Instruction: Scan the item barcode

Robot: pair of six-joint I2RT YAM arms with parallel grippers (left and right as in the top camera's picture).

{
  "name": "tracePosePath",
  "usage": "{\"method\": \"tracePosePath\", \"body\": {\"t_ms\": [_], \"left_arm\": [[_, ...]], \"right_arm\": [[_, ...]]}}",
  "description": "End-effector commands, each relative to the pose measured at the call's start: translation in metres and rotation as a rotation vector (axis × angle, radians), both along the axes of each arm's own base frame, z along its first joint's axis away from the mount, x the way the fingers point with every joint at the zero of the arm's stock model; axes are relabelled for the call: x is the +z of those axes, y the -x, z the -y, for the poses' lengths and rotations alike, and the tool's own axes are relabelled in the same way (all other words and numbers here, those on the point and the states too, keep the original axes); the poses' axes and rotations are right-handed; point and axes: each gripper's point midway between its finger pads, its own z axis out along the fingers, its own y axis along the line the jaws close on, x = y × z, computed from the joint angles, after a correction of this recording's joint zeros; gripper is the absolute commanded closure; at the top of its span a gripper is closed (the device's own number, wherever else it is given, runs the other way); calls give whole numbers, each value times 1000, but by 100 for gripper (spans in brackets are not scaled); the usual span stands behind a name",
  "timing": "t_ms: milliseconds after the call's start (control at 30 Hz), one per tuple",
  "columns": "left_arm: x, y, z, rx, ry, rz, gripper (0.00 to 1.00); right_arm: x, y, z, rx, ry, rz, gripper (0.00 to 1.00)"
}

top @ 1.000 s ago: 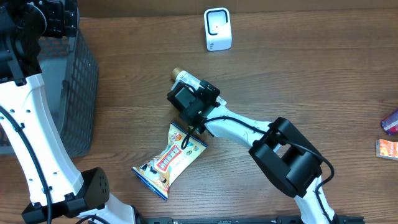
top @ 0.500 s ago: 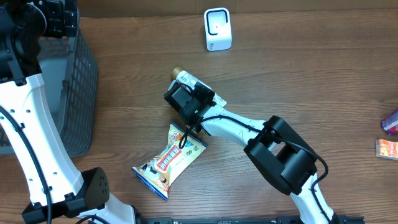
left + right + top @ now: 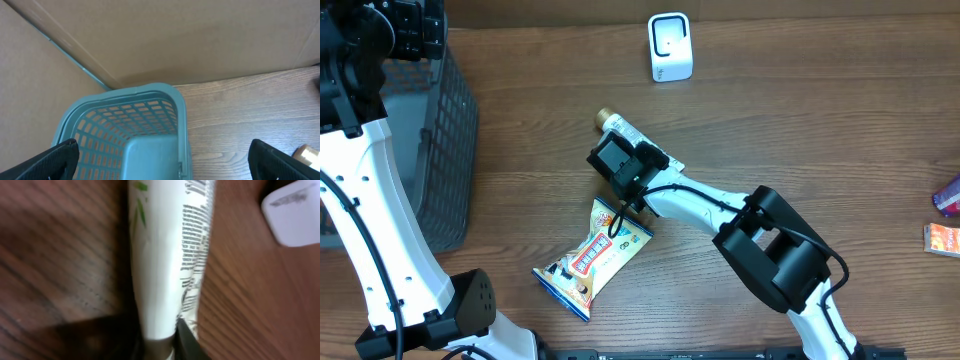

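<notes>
- I see the tube [image 3: 623, 131] near the middle of the table, a little toward the far edge. It lies slantwise with its gold cap pointing to the far left corner.
- On my right wrist view the tube is white with small black print and a few green marks, and it fills the middle of the picture.
- The right gripper [image 3: 626, 160] sits over the tube's lower end. Its dark fingers [image 3: 187, 339] are pinched in narrow on the tube's end, so I read it as holding the tube.
- I cannot tell whether the tube rests on the wood or is just off it.
- The white scanner [image 3: 670, 47] stands by the far edge, apart from the tube and beyond its cap end.
- A snack packet [image 3: 595, 255] lies flat just on the near side of the right gripper, with its top corner close under the wrist.
- The table [image 3: 820, 120] is dark brown wood with a plain grain.
- A grey-green mesh basket [image 3: 450, 130] stands at the left edge.
- The left gripper [image 3: 162, 150] hangs above the basket with its jaws spread wide and nothing between them.
- At the right edge I see a purple object [image 3: 948, 195] and a small orange box [image 3: 942, 240], both cut off by the frame.
- Behind the table a brown cardboard wall [image 3: 175, 35] closes the room off.
</notes>
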Motion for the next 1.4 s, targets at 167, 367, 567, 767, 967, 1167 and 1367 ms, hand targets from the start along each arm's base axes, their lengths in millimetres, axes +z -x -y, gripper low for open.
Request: {"method": "tracePosePath", "body": {"t_ms": [167, 367, 567, 767, 967, 1167, 1367], "left_arm": [[-14, 1, 0, 4, 30, -45, 0], [-21, 6, 1, 4, 39, -81, 0], [-27, 10, 2, 4, 46, -108, 0], [-27, 10, 2, 4, 46, -108, 0], [-27, 10, 2, 4, 46, -108, 0], [-27, 10, 2, 4, 46, -108, 0], [-27, 10, 2, 4, 46, -108, 0]], "right_arm": [[-55, 48, -5, 18, -50, -317, 96], [-12, 81, -43, 88, -294, -565, 96], [63, 108, -71, 170, -750, -917, 96], [116, 96, -57, 188, -1099, -1143, 96], [146, 50, -17, 132, -1322, -1155, 96], [180, -3, 14, 123, -1513, -1095, 96], [205, -52, 29, 160, -1592, -915, 96]]}}
